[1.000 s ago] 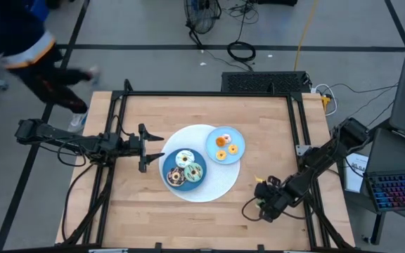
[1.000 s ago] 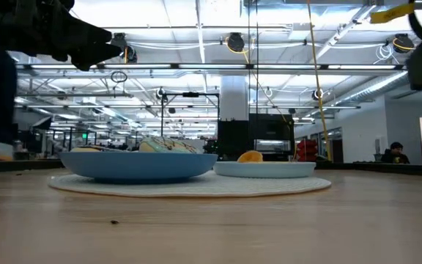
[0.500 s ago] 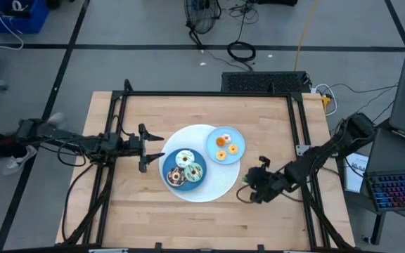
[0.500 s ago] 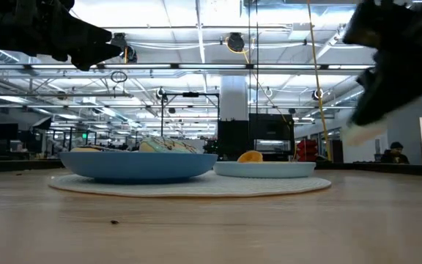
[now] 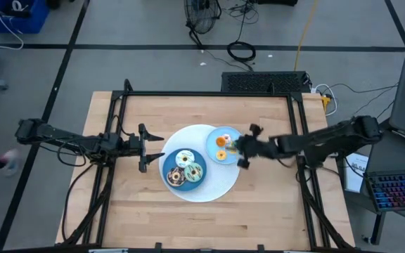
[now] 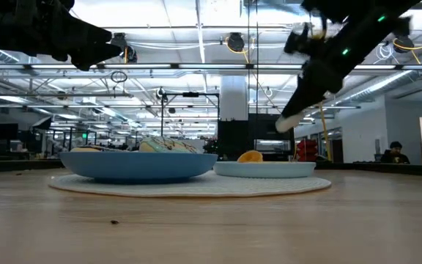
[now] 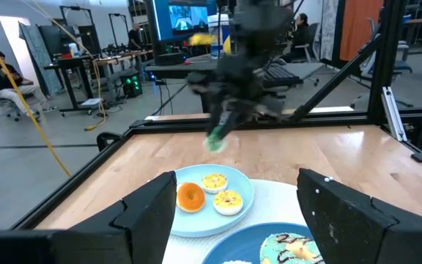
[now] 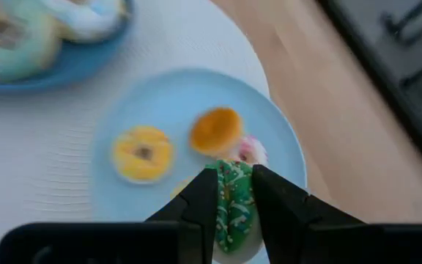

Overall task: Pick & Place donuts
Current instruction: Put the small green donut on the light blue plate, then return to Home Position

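Note:
My right gripper (image 5: pixel 235 146) hovers over the light-blue plate (image 5: pixel 236 135) and is shut on a tiny green donut (image 8: pixel 231 183), which also shows as a pale green tip in the low view (image 6: pixel 286 123). On that plate lie tiny orange (image 8: pixel 216 130), yellow (image 8: pixel 142 153) and pink (image 8: pixel 249 152) donuts. The dark-blue plate (image 5: pixel 169 163) carries the three larger donuts (image 5: pixel 186 169). My left gripper (image 5: pixel 157 147) waits open at that plate's left, above the table. My right gripper pinches the tiny green donut's ring (image 8: pixel 233 209) edge-on between its two fingers (image 8: pixel 202 199). The fingers come slanting down from the table's right side. The donut is lifted clear above the light-blue plate.
Both plates sit on a round white mat (image 5: pixel 209 188) in the middle of the wooden table (image 5: pixel 273 211). A black frame rail (image 5: pixel 299 126) borders the tabletop. Bare wood lies around the mat on every side.
My right gripper has swung from the table's near right corner up and toward the far left, ending over the light-blue plate. The left arm and both plates have stayed still.

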Controlling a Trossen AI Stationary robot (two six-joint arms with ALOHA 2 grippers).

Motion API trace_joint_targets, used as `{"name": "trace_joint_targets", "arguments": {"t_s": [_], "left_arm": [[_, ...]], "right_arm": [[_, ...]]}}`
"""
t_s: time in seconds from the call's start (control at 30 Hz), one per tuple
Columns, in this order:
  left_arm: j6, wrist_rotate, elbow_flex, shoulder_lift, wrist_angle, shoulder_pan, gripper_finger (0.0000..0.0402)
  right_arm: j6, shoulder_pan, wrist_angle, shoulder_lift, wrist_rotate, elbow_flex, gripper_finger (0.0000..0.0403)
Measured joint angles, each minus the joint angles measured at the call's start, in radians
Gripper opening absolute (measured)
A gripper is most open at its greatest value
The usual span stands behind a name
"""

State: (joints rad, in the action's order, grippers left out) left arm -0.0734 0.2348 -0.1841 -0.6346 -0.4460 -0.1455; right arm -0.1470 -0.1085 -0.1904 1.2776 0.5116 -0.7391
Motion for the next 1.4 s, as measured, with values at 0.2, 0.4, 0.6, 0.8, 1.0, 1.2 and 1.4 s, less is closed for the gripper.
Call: {"name": "trace_joint_targets", "arguments": {"t_s": [0.2,0.4,0.6,0.8,1.0,1.2,1.4], "left_arm": [[0.000,0.000,0.000,0.000,0.000,0.000,0.0276],[0.000,0.000,0.000,0.000,0.000,0.000,0.0276],[0.000,0.000,0.000,0.000,0.000,0.000,0.0282],[0.000,0.000,0.000,0.000,0.000,0.000,0.0285],[0.000,0.000,0.000,0.000,0.000,0.000,0.0282],[0.000,0.000,0.000,0.000,0.000,0.000,0.0274],[0.000,0.000,0.000,0.000,0.000,0.000,0.0279]], "right_arm": [[0.057,0.233,0.050,0.062,-0.242,0.006,0.0075],[0.081,0.332,0.142,0.111,-0.385,0.041,0.0086],[0.081,0.338,0.170,0.112,-0.385,0.086,0.0161],[0.064,0.338,0.177,0.109,-0.384,0.097,0.0253],[0.072,0.329,0.301,0.104,-0.402,0.097,0.0298],[-0.028,0.330,0.415,0.133,-0.538,0.097,0.0288],[-0.109,0.353,0.490,0.251,-0.630,0.097,0.0277]]}}
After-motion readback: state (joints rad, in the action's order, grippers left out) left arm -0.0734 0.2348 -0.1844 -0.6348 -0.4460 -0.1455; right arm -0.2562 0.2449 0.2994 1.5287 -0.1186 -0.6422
